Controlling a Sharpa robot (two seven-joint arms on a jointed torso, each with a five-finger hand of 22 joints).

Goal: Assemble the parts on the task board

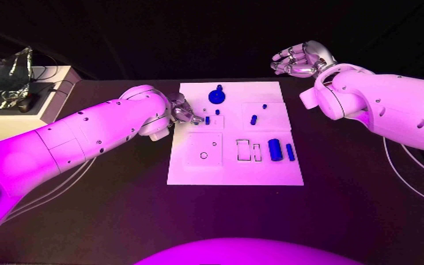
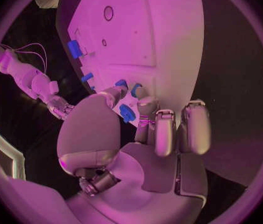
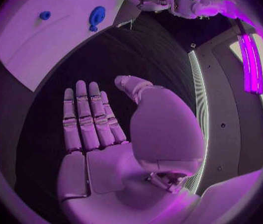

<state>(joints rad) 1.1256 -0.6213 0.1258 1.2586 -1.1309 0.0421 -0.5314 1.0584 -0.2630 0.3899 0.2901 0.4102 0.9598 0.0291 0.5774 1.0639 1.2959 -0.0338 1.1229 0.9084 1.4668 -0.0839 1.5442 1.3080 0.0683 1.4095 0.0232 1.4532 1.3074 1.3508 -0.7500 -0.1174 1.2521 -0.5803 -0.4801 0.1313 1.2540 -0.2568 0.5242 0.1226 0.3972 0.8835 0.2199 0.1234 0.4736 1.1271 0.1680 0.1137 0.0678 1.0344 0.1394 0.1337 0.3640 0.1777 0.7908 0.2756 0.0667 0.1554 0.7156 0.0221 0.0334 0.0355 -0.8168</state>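
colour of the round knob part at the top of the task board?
Blue. The round knob part stands out against the white task board, clearest in the head view.

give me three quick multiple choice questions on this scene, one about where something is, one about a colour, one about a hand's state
1. Where is the left hand?
A. over the task board's left edge
B. off the table's right side
C. past the board's near edge

2. What colour are the small parts on the task board?
A. red
B. blue
C. yellow

3. How is the right hand?
A. gripping a part
B. pressing on the board
C. open, holding nothing

Answers:
1. A, the head view shows its fingers at the board's left edge.
2. B, every loose piece on the white plate is blue.
3. C, the right wrist view shows straight fingers with nothing in them, clear of the board.
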